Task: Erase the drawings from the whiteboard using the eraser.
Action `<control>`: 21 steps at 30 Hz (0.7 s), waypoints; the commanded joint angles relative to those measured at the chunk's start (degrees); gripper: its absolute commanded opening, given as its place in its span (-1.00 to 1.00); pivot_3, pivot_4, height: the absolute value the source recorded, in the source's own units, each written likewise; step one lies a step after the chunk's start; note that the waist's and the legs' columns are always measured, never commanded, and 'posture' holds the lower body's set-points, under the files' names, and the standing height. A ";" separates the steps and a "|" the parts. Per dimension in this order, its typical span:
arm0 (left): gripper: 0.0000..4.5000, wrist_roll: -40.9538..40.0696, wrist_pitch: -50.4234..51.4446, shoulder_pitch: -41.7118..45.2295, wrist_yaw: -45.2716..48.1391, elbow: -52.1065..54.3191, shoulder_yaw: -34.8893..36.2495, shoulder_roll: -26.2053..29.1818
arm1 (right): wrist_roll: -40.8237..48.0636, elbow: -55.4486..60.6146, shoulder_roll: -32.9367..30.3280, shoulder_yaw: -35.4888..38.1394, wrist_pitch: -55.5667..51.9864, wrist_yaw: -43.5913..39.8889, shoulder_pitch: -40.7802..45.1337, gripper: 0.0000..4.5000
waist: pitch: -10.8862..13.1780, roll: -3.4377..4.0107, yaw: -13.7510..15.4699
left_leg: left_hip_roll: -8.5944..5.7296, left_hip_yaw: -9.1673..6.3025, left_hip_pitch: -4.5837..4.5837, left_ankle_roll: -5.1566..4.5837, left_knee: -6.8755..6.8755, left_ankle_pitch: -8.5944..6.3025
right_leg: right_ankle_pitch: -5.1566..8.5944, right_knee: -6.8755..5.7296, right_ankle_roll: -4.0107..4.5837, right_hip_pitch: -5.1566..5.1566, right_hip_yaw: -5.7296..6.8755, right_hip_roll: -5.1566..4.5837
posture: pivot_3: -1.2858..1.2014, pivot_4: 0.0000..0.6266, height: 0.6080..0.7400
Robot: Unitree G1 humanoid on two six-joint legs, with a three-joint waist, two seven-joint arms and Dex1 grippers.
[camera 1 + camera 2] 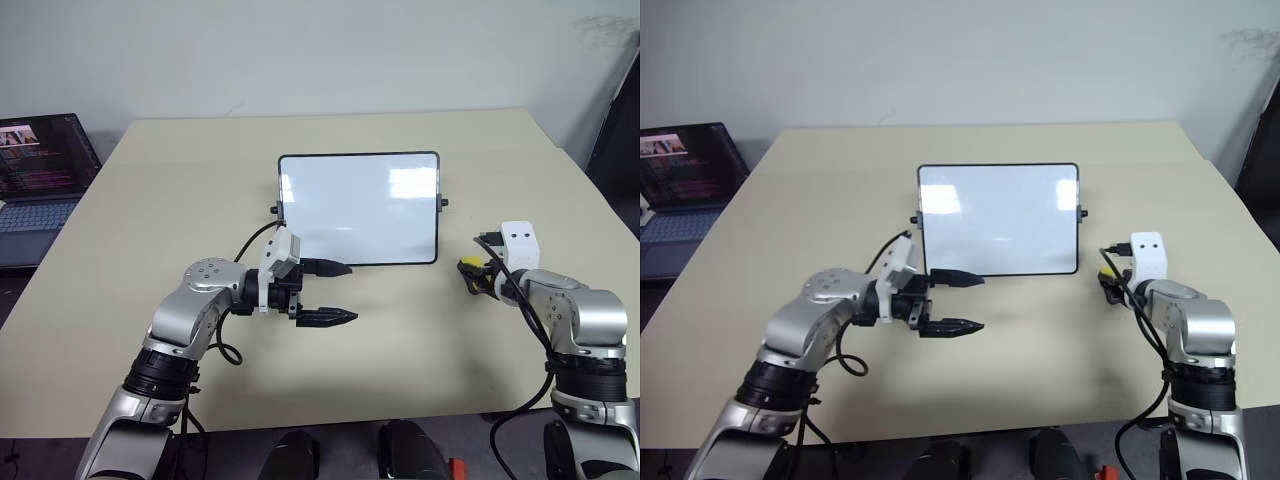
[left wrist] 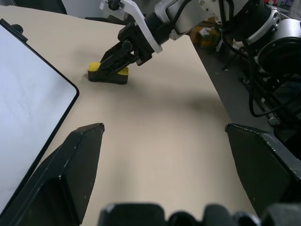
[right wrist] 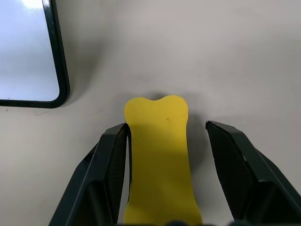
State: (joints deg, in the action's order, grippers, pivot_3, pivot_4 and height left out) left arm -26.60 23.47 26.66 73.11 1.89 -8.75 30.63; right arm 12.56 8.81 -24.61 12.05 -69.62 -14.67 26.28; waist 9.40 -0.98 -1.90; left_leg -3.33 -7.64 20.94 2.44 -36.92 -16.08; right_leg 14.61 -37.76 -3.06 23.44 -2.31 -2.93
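The whiteboard stands tilted at the middle of the beige table, glossy white in a thin black frame. No drawings can be made out on its surface. The yellow eraser with its dark underside rests on the table to the right of the board, off its near right corner. My right gripper points down at it, part open around it, one finger on each long side. My left gripper hovers just in front of the board's near left part, pointing right, open and holding nothing.
An open laptop sits beyond the table's far left edge. A black cable runs from the left wrist over the table near the board's left side. The table's near edge lies close below both arms.
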 commanded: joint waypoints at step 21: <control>1.00 -0.34 -0.54 0.73 0.19 0.89 0.71 0.53 | 2.78 4.26 0.15 2.02 -3.07 0.45 0.51 0.45 | 0.00 0.00 0.02 | 0.00 -0.01 -0.01 0.00 -0.01 0.00 | 0.00 0.00 0.00 -0.01 0.01 0.00 | 0.03 -0.52 1.00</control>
State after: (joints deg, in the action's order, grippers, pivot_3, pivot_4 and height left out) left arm -26.61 23.44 26.66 73.15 1.89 -8.75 30.63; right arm 15.22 12.17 -23.56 12.46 -73.68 -14.54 26.30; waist 9.40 -0.98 -1.87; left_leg -3.33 -7.65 20.94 2.44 -36.93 -16.08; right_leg 14.61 -37.76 -3.06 23.43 -2.31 -2.93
